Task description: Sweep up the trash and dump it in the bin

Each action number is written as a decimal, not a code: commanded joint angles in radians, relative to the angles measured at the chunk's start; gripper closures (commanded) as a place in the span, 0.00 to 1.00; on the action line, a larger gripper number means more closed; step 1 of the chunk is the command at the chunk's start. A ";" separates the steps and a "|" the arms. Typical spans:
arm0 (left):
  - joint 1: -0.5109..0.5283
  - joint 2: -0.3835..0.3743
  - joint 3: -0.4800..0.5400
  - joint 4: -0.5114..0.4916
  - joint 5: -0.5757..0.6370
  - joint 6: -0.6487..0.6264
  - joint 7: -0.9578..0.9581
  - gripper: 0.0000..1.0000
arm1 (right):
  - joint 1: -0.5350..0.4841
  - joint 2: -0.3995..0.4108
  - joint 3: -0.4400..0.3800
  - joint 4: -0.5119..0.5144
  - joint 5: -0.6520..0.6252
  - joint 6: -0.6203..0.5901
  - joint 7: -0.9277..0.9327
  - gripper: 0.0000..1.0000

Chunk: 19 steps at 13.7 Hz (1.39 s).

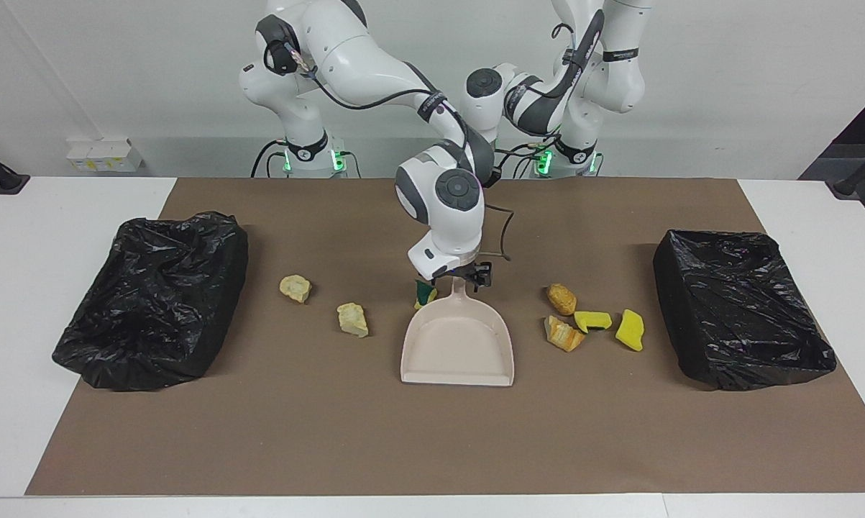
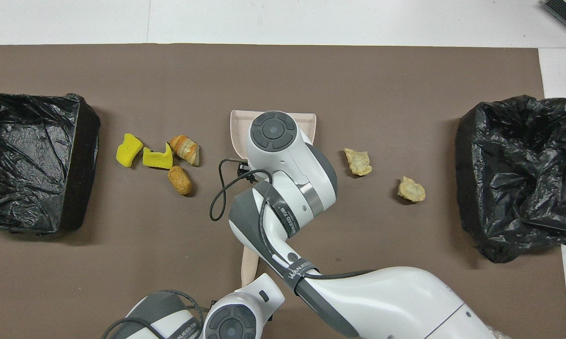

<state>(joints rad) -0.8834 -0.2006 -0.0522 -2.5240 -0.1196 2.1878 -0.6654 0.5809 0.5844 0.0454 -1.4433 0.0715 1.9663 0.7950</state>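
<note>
The pink dustpan lies flat in the middle of the brown mat on the desk. The right gripper is down at the dustpan's handle; its fingers are spread. The left gripper's fingers are pressed together on the beige brush handle, nearer the robots than the dustpan.

The trash sits beside the dustpan. A green and yellow sponge bit lies near its handle. Two pale chunks lie toward the right arm's end. Two yellow sponge bits and two brown bread pieces lie toward the left arm's end. A black bin stands at each end.
</note>
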 commanded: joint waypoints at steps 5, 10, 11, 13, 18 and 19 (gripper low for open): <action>0.144 -0.124 0.011 0.001 -0.005 -0.238 0.142 1.00 | 0.005 -0.017 -0.001 -0.005 -0.036 -0.024 -0.010 1.00; 0.341 -0.195 0.012 0.045 0.062 -0.393 0.247 1.00 | -0.015 -0.086 -0.012 -0.006 -0.039 -0.119 -0.086 1.00; 0.406 -0.189 0.011 0.066 0.075 -0.410 0.250 1.00 | -0.024 -0.104 -0.013 -0.009 -0.041 -0.132 -0.109 1.00; 0.533 -0.152 0.011 0.105 0.077 -0.407 0.247 1.00 | -0.029 -0.141 -0.013 -0.023 -0.062 -0.161 -0.208 1.00; 0.742 0.056 0.011 0.359 0.152 -0.421 0.268 1.00 | -0.084 -0.225 -0.013 -0.088 -0.065 -0.193 -0.713 1.00; 0.757 0.138 0.011 0.437 0.187 -0.418 0.276 1.00 | -0.098 -0.230 -0.013 -0.094 -0.065 -0.201 -0.835 1.00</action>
<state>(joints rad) -0.1657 -0.2250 -0.0273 -2.2592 0.0243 1.8083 -0.4007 0.5181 0.4048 0.0249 -1.4801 0.0149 1.7664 0.1537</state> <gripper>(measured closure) 0.740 0.674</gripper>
